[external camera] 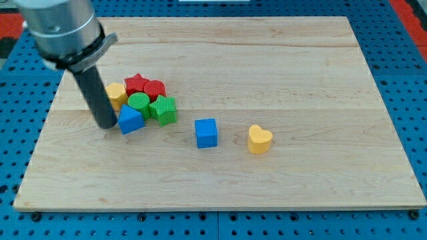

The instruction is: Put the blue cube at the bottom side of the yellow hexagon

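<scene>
The blue cube (206, 133) lies alone near the middle of the wooden board (267, 60). The yellow hexagon (118, 95) sits at the left end of a cluster at the view's left, partly hidden behind my rod. My tip (107, 126) rests on the board just below the hexagon and touches, or nearly touches, the left side of a second blue block (131, 121) of wedge-like shape. The blue cube is well to the right of my tip.
The cluster also holds a red star (137, 83), another red block (155, 89), a green cylinder (139, 102) and a ribbed green block (163, 110). A yellow heart (259, 139) lies right of the blue cube.
</scene>
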